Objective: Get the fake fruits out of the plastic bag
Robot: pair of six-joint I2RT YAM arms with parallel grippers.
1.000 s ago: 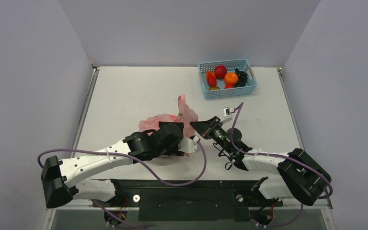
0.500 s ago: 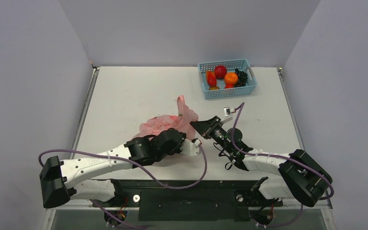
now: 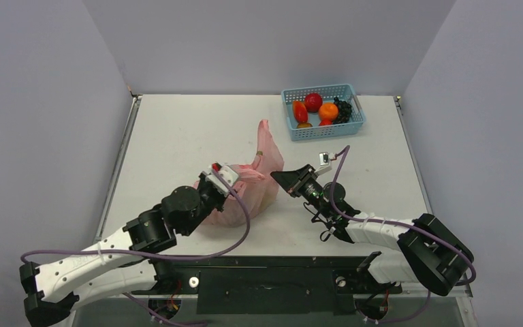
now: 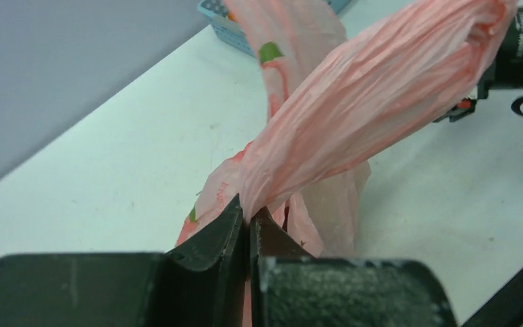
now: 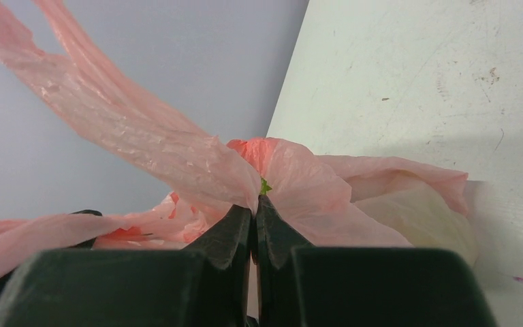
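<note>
You are gripping the plastic bag (image 3: 261,185) from both sides, your left gripper (image 4: 248,216) pinching a twisted strip and your right gripper (image 5: 254,210) pinching its film.

The table (image 3: 177,136) is white and flat; a pink bag (image 3: 262,194) sits near its middle. A blue basket (image 3: 330,130) stands far back on the right.

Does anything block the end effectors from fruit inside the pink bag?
Only the plastic bag itself: the left end effector and right end effector are both shut on its film, and no fruit shows clearly inside.
</note>
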